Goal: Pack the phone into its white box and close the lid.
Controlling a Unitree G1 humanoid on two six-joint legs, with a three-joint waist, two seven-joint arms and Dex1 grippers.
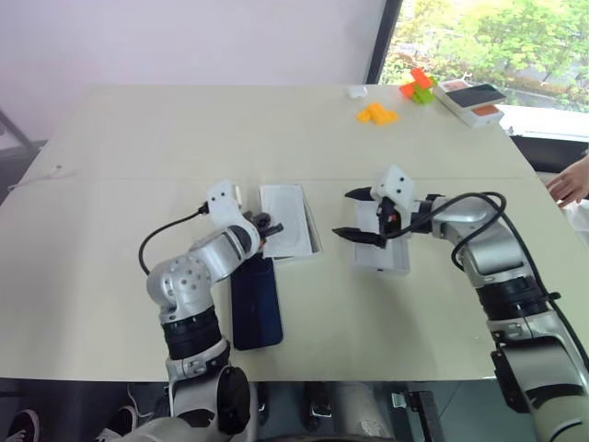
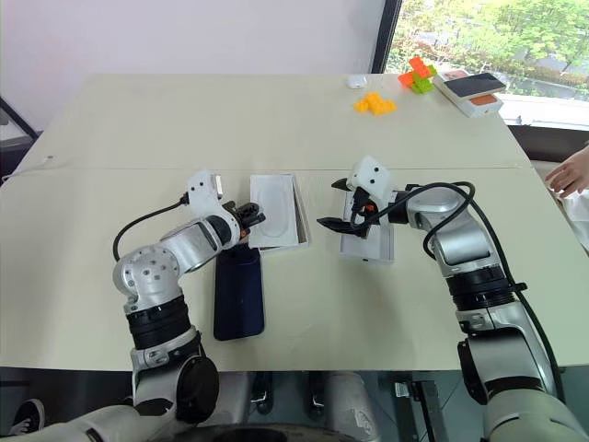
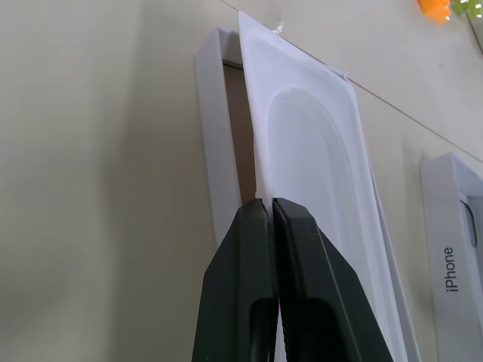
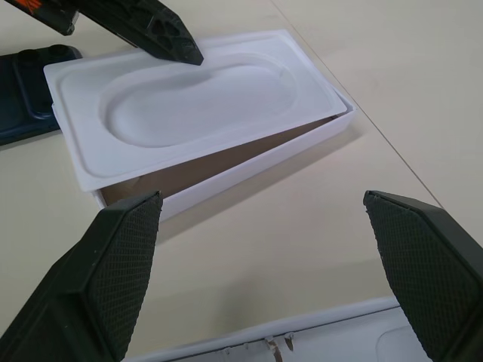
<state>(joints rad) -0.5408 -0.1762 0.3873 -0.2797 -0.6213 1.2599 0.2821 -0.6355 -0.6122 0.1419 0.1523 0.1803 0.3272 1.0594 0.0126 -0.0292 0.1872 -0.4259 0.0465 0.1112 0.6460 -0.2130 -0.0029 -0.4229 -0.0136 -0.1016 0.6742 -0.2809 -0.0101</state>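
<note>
Pinched the white insert (image 3: 317,173) by its edge with the left gripper (image 1: 267,227), lifting it from the white box (image 4: 249,162) mid-table, likely making room for the phone (image 1: 256,304) lying beside; right gripper (image 1: 361,215) spread wide over the lid (image 1: 386,253).

You have one phone (image 2: 239,292) lying just beside the white box (image 2: 300,214). That one box carries one flat insert (image 2: 273,208); one lid (image 2: 369,238) sits a short way off from it. Well beyond the white box you can count one printed box (image 2: 469,92) and two clusters of coloured blocks (image 2: 375,103).
</note>
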